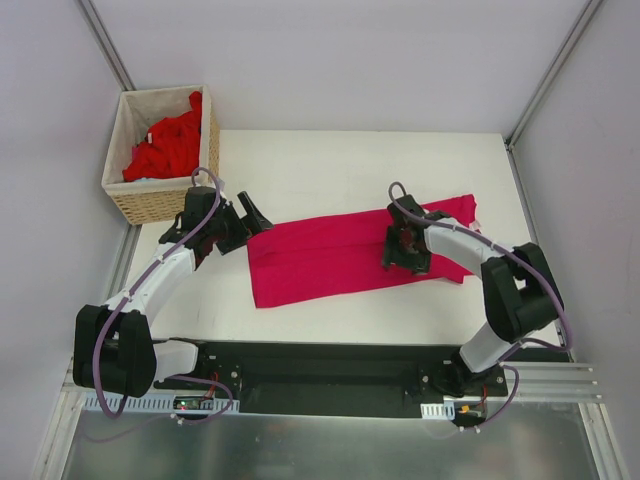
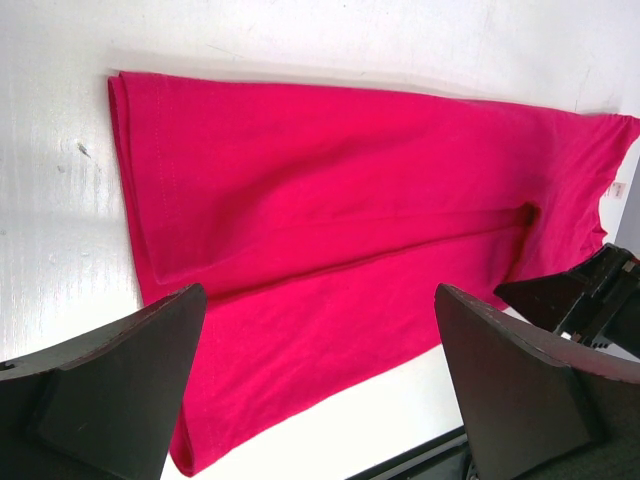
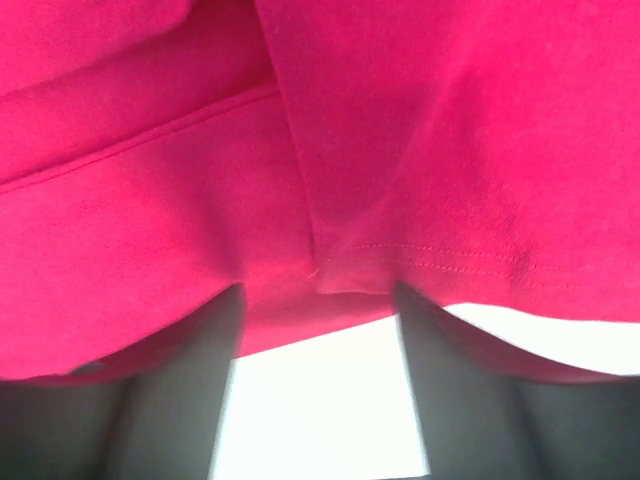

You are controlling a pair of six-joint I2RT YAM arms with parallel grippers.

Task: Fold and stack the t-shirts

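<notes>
One woven basket (image 1: 128, 205) sits at the far left corner of the table (image 1: 350, 165). Inside it is a heap of bright red t-shirts (image 1: 168, 148), all bunched up, and one bit climbs the right wall of the basket. The magenta t-shirt (image 1: 330, 262) is not in the basket. It lies flat in the middle of the table, folded into a long strip that runs left to right, with its right end a bit farther away. A small white label (image 2: 617, 188) shows at that right end. The left gripper (image 1: 256, 213) is just beside the left end of the strip, near the basket. Its two black fingers (image 2: 120, 380) are spread wide and hold nothing. The right gripper (image 1: 402, 250) is down on the right half of the strip. Its fingers (image 3: 180, 370) are apart by a smaller gap, with the near edge of the cloth right at their tips, and they are not pinching it. The table is white and smooth. Pale grey walls (image 1: 300, 60) stand on the far, left and right sides.
</notes>
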